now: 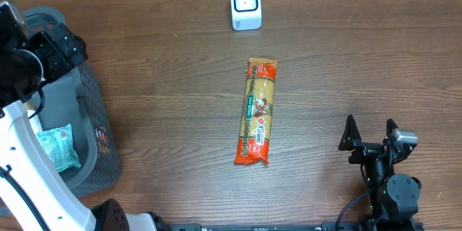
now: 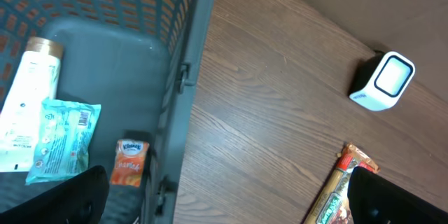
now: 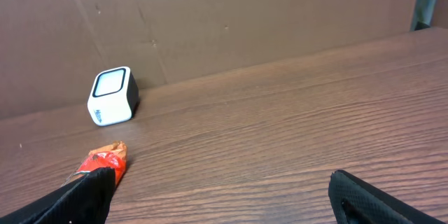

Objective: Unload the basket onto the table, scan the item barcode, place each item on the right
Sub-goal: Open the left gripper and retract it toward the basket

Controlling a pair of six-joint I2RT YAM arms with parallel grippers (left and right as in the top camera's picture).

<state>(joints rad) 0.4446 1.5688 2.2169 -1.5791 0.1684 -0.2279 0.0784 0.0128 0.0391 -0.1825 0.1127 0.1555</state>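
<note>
Right tool (image 1: 369, 122) gapes; pasta packet (image 1: 258, 112) lies near scanner (image 1: 245, 4).

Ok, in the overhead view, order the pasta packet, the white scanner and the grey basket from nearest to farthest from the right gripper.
From the right gripper:
1. pasta packet, mid-table, to its left.
2. white scanner, near the table's far edge.
3. grey basket, across on the left side.

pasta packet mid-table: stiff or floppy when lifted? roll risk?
Probably stiff along its length: the pasta packet is long, narrow and lies straight. The crimped ends look like thin film, likely floppy and slick, so mid-body seems the safer hold. It lies flat on the table, so rolling looks unlikely; a push near one end would probably swing it.
</note>
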